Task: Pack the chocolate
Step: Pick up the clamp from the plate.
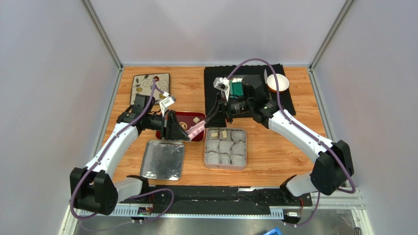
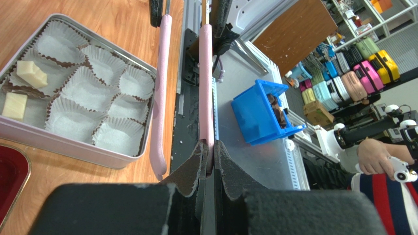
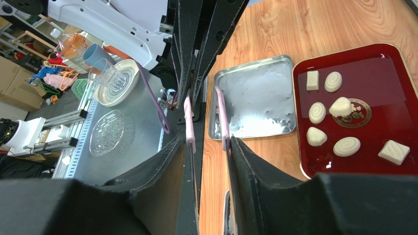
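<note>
**A:** What's on the left?

**B:** The left tool (image 2: pixel 209 152) is pressed together, pinching one tip of the tongs (image 2: pixel 206 88). It hangs over the red tray (image 3: pixel 382 78), where seven pieces of chocolate (image 3: pixel 317 112) lie loose.

**A:** And further right?

**B:** A metal lid (image 3: pixel 255 98) lies on the worktop just near of the tray. Right of it is the tin (image 2: pixel 73 147) of paper cups (image 2: pixel 78 117), with two more pieces in its far-left cups. The right tool (image 3: pixel 207 147) hangs just beyond the tin's far edge. It pinches the same tongs (image 3: pixel 223 117), whose arms stand apart.
</note>
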{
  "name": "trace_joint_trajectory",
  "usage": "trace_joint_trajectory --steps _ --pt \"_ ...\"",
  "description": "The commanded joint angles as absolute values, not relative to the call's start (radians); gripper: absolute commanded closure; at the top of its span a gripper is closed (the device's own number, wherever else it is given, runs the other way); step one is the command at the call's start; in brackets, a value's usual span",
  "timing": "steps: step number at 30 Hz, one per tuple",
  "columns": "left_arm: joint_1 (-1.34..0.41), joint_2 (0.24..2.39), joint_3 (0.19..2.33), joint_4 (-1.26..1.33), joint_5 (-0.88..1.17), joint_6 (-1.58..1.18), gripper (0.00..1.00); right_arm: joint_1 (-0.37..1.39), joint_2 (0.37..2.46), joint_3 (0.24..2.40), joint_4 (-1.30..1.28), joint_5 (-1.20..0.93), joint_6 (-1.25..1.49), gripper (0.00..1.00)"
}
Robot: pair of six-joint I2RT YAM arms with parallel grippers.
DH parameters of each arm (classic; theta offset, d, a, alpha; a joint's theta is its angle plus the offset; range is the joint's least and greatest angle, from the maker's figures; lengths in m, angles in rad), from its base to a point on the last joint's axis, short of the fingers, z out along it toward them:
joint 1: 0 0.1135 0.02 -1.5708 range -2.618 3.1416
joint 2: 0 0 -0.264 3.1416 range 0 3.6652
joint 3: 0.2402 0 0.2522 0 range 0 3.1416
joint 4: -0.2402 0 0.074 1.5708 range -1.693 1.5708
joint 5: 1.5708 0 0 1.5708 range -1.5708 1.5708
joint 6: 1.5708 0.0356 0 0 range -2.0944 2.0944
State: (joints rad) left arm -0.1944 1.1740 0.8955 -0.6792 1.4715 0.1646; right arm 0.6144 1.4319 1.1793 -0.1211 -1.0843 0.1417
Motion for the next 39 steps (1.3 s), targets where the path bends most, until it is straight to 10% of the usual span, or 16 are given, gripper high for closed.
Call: trace_joint_trajectory --steps 1,19,24,32,39 --pt "-0.199 1.149 0.894 -0.603 1.763 0.124 1.0 0.641 1.401 1.213 -0.077 -1.101 0.166 0.6" --pt "-0.198 1.141 0.885 -0.529 1.763 0.058 0.99 0.643 1.367 1.209 -0.138 -1.114 0.144 0.76" --pt "-0.198 1.134 0.871 -0.471 1.763 0.009 0.87 0.643 1.365 1.204 -0.135 -1.101 0.15 0.78" --pt "-0.148 1.123 0.847 -0.345 1.709 -0.084 0.39 0.635 1.344 1.201 -0.173 -1.034 0.124 0.85" --pt "-0.048 1.181 0.955 -0.533 1.308 -0.002 0.34 0.617 1.336 1.181 -0.199 -0.844 0.121 0.99"
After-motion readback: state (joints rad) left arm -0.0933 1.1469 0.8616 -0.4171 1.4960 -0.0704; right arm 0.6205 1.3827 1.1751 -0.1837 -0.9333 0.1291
